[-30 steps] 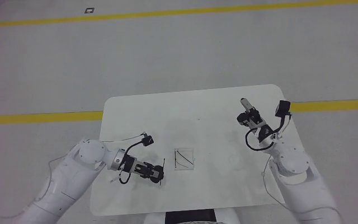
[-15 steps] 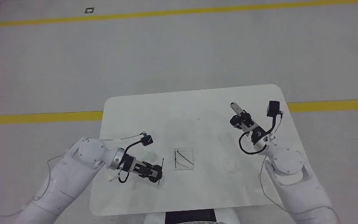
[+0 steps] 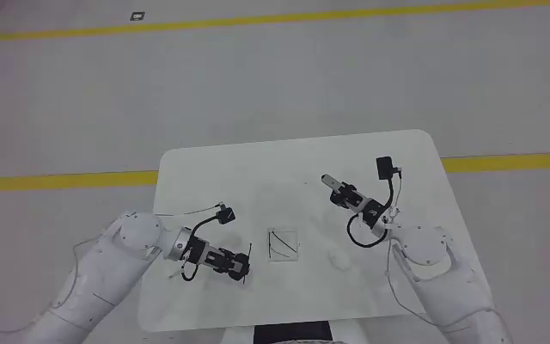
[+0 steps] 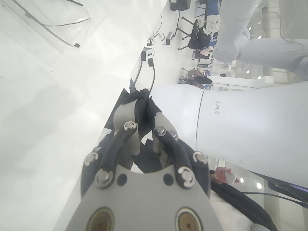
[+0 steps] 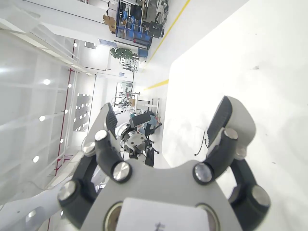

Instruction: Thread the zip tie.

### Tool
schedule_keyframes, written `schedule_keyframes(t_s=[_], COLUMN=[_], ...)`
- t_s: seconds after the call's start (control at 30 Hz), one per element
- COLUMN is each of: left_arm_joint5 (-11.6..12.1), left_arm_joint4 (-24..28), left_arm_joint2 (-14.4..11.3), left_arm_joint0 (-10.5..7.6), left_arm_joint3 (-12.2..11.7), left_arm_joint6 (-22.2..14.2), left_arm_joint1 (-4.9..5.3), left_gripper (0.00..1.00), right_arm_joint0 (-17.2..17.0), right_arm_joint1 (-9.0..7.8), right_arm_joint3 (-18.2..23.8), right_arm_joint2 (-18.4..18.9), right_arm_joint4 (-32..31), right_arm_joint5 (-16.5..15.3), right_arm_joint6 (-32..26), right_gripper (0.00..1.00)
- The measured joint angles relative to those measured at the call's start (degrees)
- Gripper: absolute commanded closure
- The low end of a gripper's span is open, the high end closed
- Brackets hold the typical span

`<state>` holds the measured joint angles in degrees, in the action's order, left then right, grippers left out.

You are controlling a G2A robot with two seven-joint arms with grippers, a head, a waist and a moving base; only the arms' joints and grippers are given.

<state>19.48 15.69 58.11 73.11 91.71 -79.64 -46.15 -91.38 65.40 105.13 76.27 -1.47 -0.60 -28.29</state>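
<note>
Left pincer (image 3: 243, 265): nearest item, close to the front edge of the worktop (image 3: 258, 172) on the robot's left side. It is held well above the worktop with its tips turned toward the middle. In the left wrist view (image 4: 144, 102) the two fingers (image 4: 125, 114) are pressed together, clamped on the zip tie.

Zip tie (image 3: 250, 250): thin black strip gripped at the left pincer's tips. From above it runs crosswise to the pincer, with a short length showing on each side. In the left wrist view a slim black length (image 4: 153, 78) leads away from the tips.

Clear pouch (image 3: 294, 236): flat, square and see-through, near the middle of the worktop. It sits just beside the left pincer's tips and apart from them. Its corner is seen in the left wrist view (image 4: 60, 13).

Spare ties (image 3: 277, 248): black strips lying inside the clear pouch. One small square head is plain in the left wrist view (image 4: 77, 45).

Right pincer (image 3: 327, 180): farther back, on the robot's right side and well apart from the pouch. Its tips point toward the worktop's far left. In the right wrist view (image 5: 166, 111) the fingers (image 5: 217, 116) stand wide apart over bare white surface (image 5: 240, 49).

Worktop: white, with rounded corners.

Floor (image 3: 387, 77): grey, beyond the worktop, crossed by yellow lines (image 3: 77, 181).
</note>
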Motion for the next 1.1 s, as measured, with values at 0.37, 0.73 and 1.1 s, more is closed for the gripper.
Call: schedule_keyframes(t_s=[0.37,0.73,1.1], left_arm_joint5=[0.0,0.0,0.0], left_arm_joint4=[6.1,6.4,8.7], left_arm_joint2=[-5.8,-10.8,-11.5], left_arm_joint0=[-1.75,-5.35,-4.82], left_arm_joint3=[-1.2,-1.6,-1.5], left_arm_joint6=[0.0,0.0,0.6], left_arm_joint1=[-0.01,0.88,0.63], left_gripper=[1.00,1.00,1.00], right_arm_joint0=[1.0,3.5,3.9], right_arm_joint1=[-0.06,0.09,0.05], right_arm_joint3=[-1.1,-3.4,-4.9], right_arm_joint2=[-3.2,-7.5,-9.4], right_arm_joint4=[-1.4,-2.5,0.0], right_arm_joint5=[0.9,2.6,-0.2], right_arm_joint6=[-5.9,-11.2,-16.5], right_gripper=[0.00,0.00,0.00])
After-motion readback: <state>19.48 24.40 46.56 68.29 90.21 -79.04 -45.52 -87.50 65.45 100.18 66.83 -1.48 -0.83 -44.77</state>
